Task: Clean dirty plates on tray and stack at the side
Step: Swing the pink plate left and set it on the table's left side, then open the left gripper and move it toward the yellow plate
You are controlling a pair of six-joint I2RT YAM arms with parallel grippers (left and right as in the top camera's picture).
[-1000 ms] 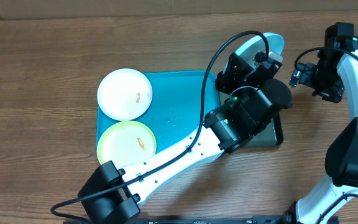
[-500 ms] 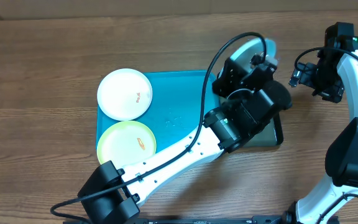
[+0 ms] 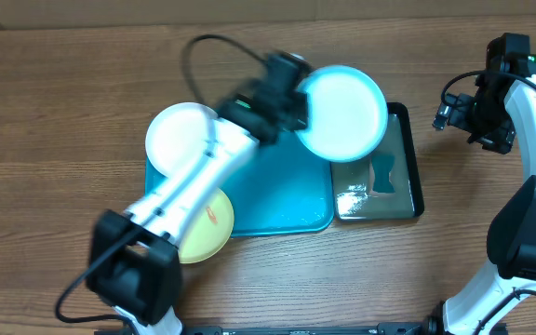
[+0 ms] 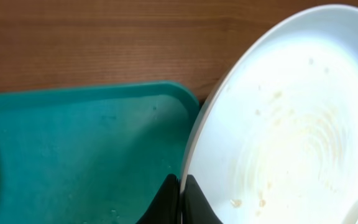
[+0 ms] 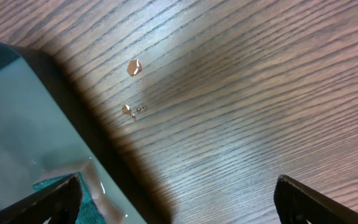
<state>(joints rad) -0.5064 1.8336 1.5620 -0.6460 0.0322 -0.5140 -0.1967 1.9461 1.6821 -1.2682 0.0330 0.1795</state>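
We see the left gripper [image 4: 180, 198] pinching the rim of the pale cyan plate [image 3: 342, 113]: in the left wrist view its two dark fingers [image 4: 196, 202] close on the plate's edge from either face, and the plate spreads up and to the right of them, with faint pale smears on its surface. From overhead, this plate sits at the end of the blurred left arm, over the right edge of the turquoise tray [image 3: 287, 195] and the far-left corner of the black tray [image 3: 415, 177]. The right gripper [image 5: 179, 199] hangs with its fingers spread wide and nothing between them, over bare wood just beside the black tray. The tabletop [image 3: 63, 93] is brown wood grain and shows in every view; we note a few small crumbs [image 5: 133, 67] on it by the black tray. We count three plates: the cyan one in the grip, a white plate [image 3: 180, 140] on the far-left corner of the turquoise tray, and a yellow-green plate [image 3: 210, 228] at its near-left corner, both partly hidden by the left arm. We count two trays and one blue sponge [image 3: 382, 174], which lies in the black tray.
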